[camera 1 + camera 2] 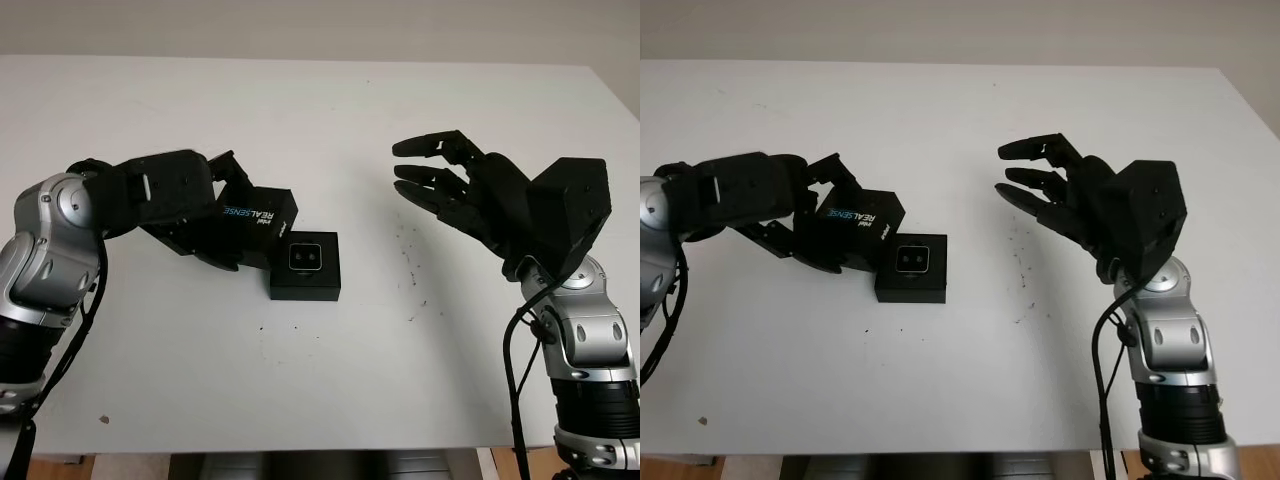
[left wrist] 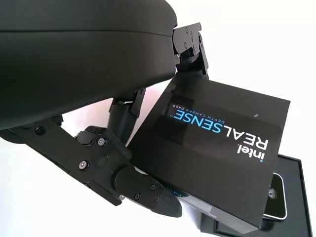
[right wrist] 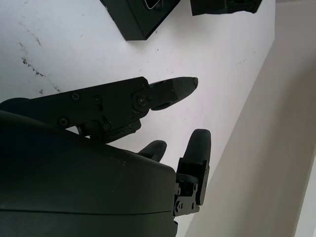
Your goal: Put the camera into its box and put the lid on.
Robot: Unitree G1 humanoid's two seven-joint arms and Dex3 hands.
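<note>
On the white table point(image 1: 330, 110), left robot hand point(image 1: 195, 215) gripping lid point(image 1: 255, 225) beside box point(image 1: 305, 267), right robot hand point(image 1: 450, 190) empty, unclenched.

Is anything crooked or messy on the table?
The lid is not on square: the left hand holds it tilted beside the box, overlapping one edge, with the camera inside uncovered. Small dark specks dot the table. The right hand is open, above the table.

Lab-like: bare white table point(image 1: 330, 380), plain wall point(image 1: 320, 25).
</note>
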